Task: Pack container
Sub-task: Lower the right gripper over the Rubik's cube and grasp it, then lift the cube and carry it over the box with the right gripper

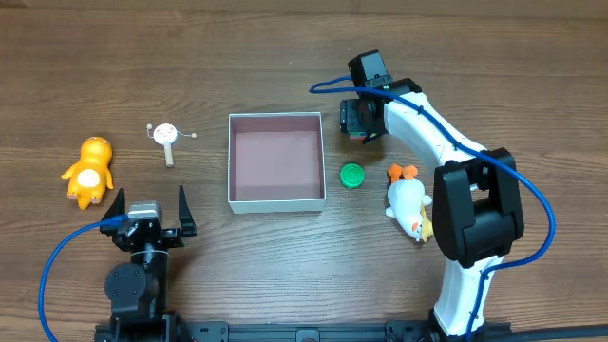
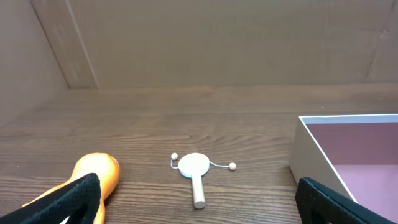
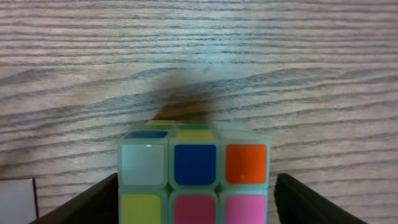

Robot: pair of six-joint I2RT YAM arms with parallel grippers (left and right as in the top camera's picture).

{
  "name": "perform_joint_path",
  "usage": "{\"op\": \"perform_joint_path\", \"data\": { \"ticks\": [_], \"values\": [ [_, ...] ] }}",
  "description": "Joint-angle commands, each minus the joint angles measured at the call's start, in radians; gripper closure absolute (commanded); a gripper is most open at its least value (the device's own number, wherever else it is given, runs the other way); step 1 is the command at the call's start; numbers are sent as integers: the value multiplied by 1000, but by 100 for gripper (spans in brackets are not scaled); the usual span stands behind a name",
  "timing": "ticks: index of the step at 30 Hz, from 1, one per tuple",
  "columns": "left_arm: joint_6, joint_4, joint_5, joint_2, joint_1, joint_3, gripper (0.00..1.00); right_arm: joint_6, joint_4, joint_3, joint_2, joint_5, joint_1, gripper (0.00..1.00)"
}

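Container [image 1: 275, 161]: empty, mid-table. Right gripper [image 1: 361, 120] is just off its far right corner, jaws closely bracketing a puzzle cube [image 3: 195, 177] (clamped or merely alongside, cannot tell); left gripper [image 1: 149, 201] is near-left of it, spread wide, holding nothing. Hazard: a shallow bite could let the cube slip, or clip the container's thin wall and shove it. Legible writing, brands: none.

Left arm [image 1: 133, 282]: folded low at the near table edge, wrist pointing forward.
Left gripper [image 1: 150, 201]: 2 fingers spread wide, nothing between them.
Right arm [image 1: 429, 128]: white link stretched forward and to the left from its base.
Right gripper [image 1: 362, 122]: pointed down; jaws flank a cube [image 3: 194, 180], whether clamped on it or not cannot be told.
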Motion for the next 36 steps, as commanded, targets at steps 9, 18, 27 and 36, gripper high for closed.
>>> {"op": "perform_joint_path", "data": {
  "ticks": [9, 18, 27, 36],
  "values": [
    [-6, 2, 14, -6, 2, -3, 0, 2, 13, 20, 1, 14, -3, 41],
    [-6, 2, 14, -6, 2, -3, 0, 2, -138, 228, 1, 33, -3, 47],
    [-6, 2, 14, -6, 2, -3, 0, 60, -692, 777, 0, 10, 88, 49],
    [-6, 2, 14, -6, 2, -3, 0, 291, -881, 853, 0, 2, 331, 49]
  ]
}}
